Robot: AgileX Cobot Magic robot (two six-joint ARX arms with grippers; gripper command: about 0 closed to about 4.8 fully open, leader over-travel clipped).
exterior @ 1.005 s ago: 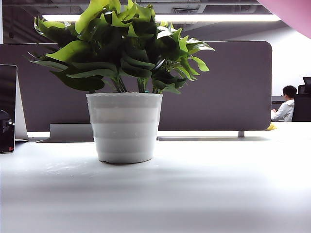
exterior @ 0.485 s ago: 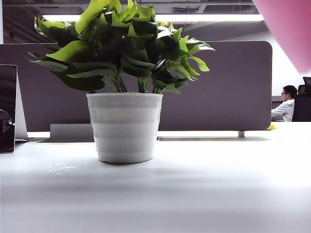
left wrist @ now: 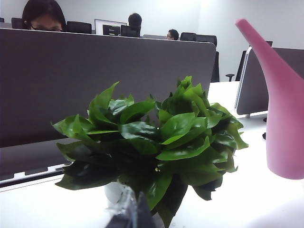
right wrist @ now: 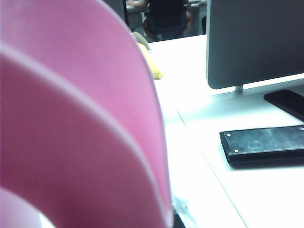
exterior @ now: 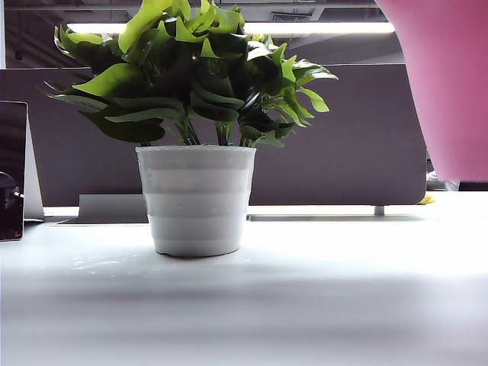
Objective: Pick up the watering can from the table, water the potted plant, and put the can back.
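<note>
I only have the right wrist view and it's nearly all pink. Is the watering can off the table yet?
Observer: Yes. In the exterior view the watering can hangs with its base above the table, right of the potted plant. The right gripper carries it, with its jaws hidden by the can.
Operator: Is the spout over the leaves?
Observer: No. The left wrist view shows the spout pointing up, its tip off to the side of the foliage.
Operator: Where's the left gripper?
Observer: The left gripper is held well above the table, higher than the plant's pot; its jaws are too blurred to read.
</note>
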